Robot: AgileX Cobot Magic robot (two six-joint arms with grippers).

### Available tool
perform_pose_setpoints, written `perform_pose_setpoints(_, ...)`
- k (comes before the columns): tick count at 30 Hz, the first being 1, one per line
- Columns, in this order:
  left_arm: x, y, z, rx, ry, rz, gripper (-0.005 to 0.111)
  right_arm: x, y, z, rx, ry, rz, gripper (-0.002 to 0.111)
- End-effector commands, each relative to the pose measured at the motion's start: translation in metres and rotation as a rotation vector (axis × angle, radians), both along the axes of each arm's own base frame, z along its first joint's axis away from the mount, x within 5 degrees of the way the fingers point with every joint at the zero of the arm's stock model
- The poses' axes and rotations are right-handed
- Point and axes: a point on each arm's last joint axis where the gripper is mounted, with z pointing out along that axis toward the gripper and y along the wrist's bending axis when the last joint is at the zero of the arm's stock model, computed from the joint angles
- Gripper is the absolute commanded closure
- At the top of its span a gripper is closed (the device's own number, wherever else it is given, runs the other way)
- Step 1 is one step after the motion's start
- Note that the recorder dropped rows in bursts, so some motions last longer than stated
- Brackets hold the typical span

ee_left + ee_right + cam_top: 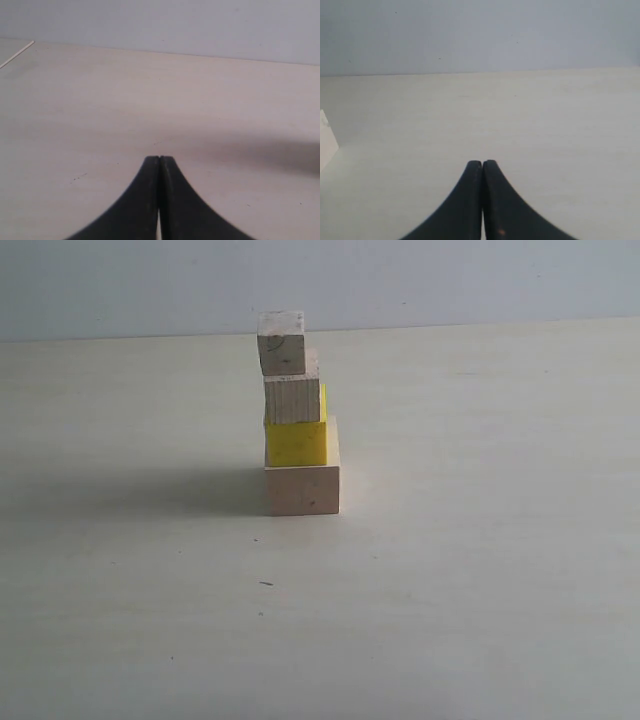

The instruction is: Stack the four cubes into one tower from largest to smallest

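Four cubes stand as one tower (pixel 297 420) mid-bench (pixel 480 540). From the bottom up you've got the large wood cube (pixel 302 488), yellow cube (pixel 296 442), medium wood cube (pixel 292 400) and small wood cube (pixel 281 343), the top one sitting a bit left. Your left pincer (pixel 159 160) has its tips pressed together above the bench; right pincer (pixel 482 164) same.

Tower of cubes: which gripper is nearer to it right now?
Probably right. The right gripper, shut, has a pale block edge in its wrist view; the left gripper, shut, sees only table and shadow. Neither touches the tower.
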Motion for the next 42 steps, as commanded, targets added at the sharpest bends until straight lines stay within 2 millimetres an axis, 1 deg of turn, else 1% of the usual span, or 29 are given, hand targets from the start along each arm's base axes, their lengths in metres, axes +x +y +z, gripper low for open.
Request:
perform_pose_setpoints(1, -0.0001, 0.0000, 0.0015, -0.007, -0.019, 0.003, 0.107, -0.0025, -0.0006, -0.0028, -0.010, 0.009, -0.004, 0.108)
perform_pose_setpoints(42, -0.0001, 0.0000, 0.0015, -0.007, -0.019, 0.003, 0.107, -0.0025, -0.0005, -0.0026, 0.008, 0.007, -0.008, 0.108)
